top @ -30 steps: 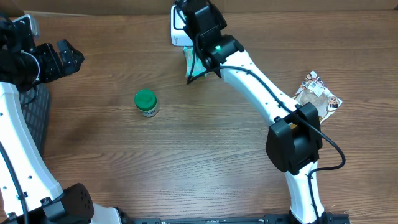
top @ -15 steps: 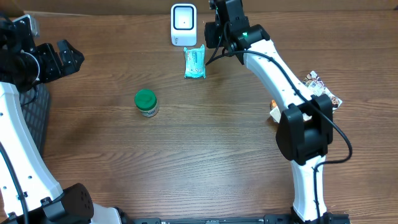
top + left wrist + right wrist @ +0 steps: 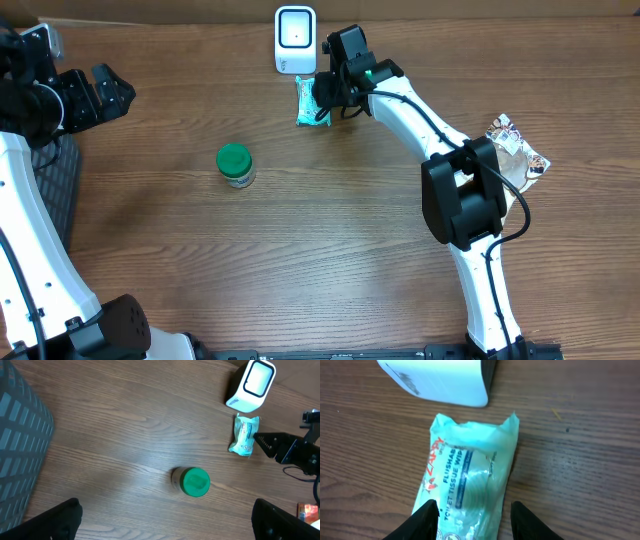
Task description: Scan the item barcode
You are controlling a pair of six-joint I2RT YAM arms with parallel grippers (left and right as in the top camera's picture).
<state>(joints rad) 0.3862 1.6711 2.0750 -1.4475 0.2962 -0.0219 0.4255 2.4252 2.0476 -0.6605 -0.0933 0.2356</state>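
Note:
The item, a mint-green pack of flushable tissue wipes, lies flat on the wooden table just in front of the white barcode scanner. My right gripper hangs low over the pack's near end. It is open, one black finger on each side of the pack. My left gripper is far off at the table's left edge, wide open and empty.
A small jar with a green lid stands left of centre. A crinkled snack packet lies at the right edge. A black mesh basket sits at the far left under my left arm.
A second ago my right gripper was up by the scanner. The pack already lay on the table; the gripper pulled back, and has now come back over it. The left arm has not moved.

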